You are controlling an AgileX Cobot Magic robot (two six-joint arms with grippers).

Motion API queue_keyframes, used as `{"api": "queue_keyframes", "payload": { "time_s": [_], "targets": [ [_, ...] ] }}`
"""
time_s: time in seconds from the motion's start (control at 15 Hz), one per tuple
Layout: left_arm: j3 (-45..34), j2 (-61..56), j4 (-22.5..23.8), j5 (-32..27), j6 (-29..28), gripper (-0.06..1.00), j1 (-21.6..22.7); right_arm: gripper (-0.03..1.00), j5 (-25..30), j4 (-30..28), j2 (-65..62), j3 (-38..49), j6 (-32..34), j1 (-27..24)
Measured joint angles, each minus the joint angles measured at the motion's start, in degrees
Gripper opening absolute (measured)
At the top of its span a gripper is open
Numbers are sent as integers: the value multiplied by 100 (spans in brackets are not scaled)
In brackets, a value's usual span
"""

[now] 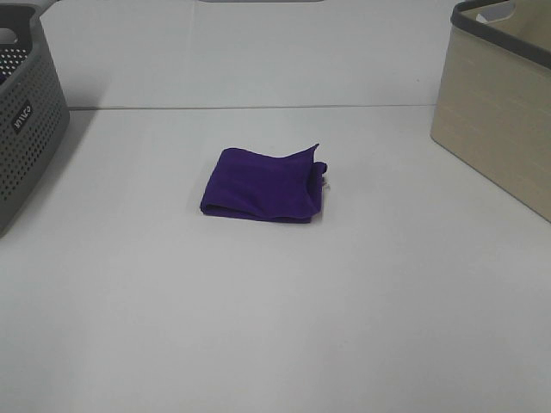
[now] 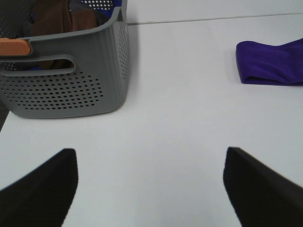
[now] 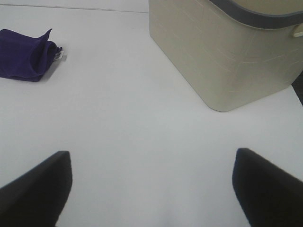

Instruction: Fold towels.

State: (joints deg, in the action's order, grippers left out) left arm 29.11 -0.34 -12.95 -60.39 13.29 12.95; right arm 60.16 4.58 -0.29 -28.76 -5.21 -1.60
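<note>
A deep purple towel (image 1: 263, 184) lies folded into a small rectangle on the white table, near the middle. A small white tag (image 1: 325, 181) sticks out at its right edge. The towel also shows in the left wrist view (image 2: 271, 63) and in the right wrist view (image 3: 26, 55). My left gripper (image 2: 149, 189) is open and empty above bare table, well apart from the towel. My right gripper (image 3: 151, 189) is open and empty too, also far from the towel. Neither arm shows in the exterior high view.
A grey perforated basket (image 1: 24, 120) stands at the left edge of the table; the left wrist view shows brown and orange things inside the basket (image 2: 71, 71). A beige bin with a dark rim (image 1: 499, 120) stands at the right, also in the right wrist view (image 3: 222, 52).
</note>
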Motion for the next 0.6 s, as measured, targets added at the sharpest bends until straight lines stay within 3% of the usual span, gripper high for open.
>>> {"api": "queue_keyframes", "payload": {
  "time_s": [0.27,0.33,0.4,0.6],
  "targets": [
    [0,0,17,0,23,77,-6,89,0,52,0,0,0,0],
    [0,0,52,0,-6,80,-46,89,0,52,0,0,0,0],
    [0,0,178,11,-115,93,-252,89,0,52,0,0,0,0],
    [0,0,206,11,-143,98,-533,89,0,52,0,0,0,0]
  ]
}}
